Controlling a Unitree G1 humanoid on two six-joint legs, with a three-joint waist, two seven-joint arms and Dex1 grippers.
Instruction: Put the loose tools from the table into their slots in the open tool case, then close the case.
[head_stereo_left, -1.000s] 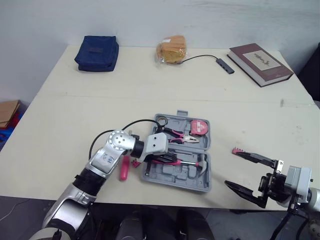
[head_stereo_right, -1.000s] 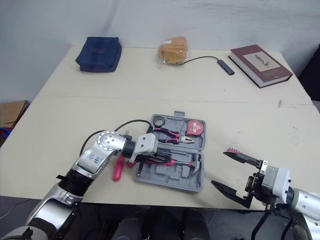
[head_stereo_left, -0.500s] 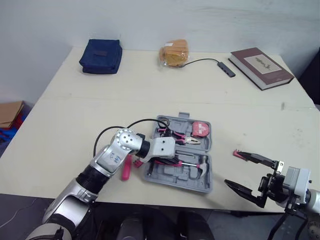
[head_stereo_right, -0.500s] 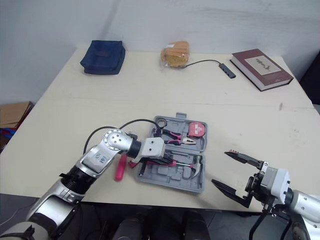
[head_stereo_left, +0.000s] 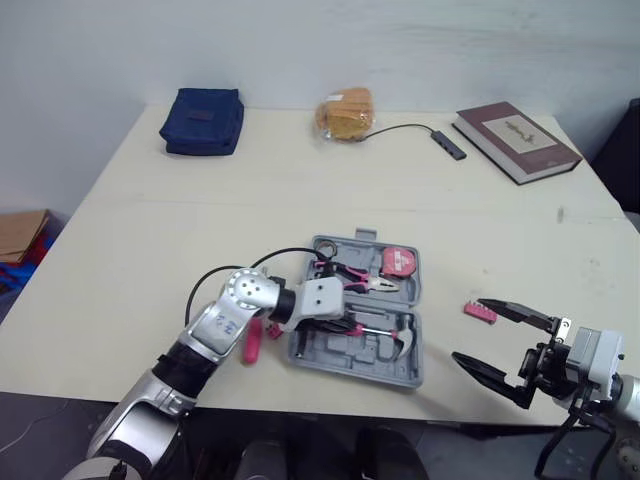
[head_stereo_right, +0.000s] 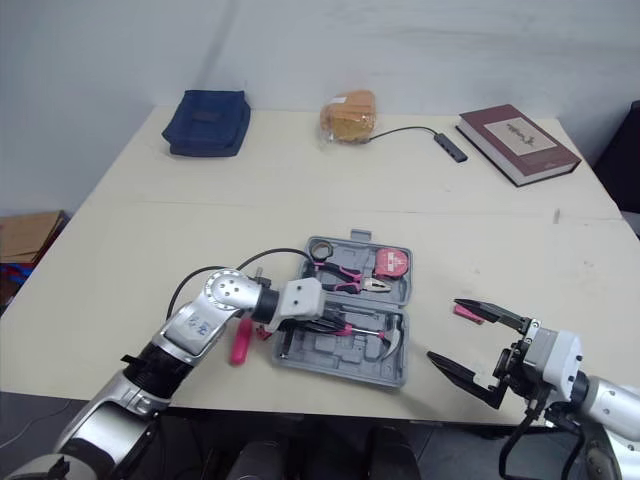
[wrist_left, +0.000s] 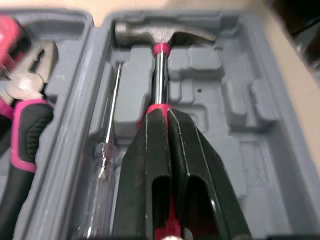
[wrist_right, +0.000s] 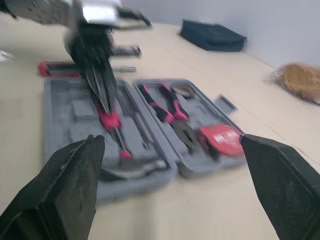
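Note:
The grey tool case (head_stereo_left: 330, 352) lies open near the table's front edge. Its far half holds pink-handled pliers (head_stereo_left: 350, 275) and a red tape measure (head_stereo_left: 398, 262). Its near half holds the hammer (wrist_left: 162, 35) and a clear screwdriver (wrist_left: 105, 155). My left gripper (head_stereo_left: 350, 325) is shut, and its fingers (wrist_left: 165, 165) lie along the hammer's pink handle in its slot. A pink-handled tool (head_stereo_left: 250, 340) lies loose on the table just left of the case. My right gripper (head_stereo_left: 468, 330) stands open to the right of the case. A small pink strip (head_stereo_left: 477, 312) rests by its far finger.
Along the table's far side sit a blue pouch (head_stereo_left: 203, 120), a bagged bun (head_stereo_left: 345, 108), a cable with a hub (head_stereo_left: 448, 143) and a dark red book (head_stereo_left: 515, 140). The table's front edge (head_stereo_left: 440, 415) runs just below the case and my right gripper.
The camera has shifted slightly. My left gripper has stayed in place over the case's near half, along the hammer. The right gripper holds its place, still open.

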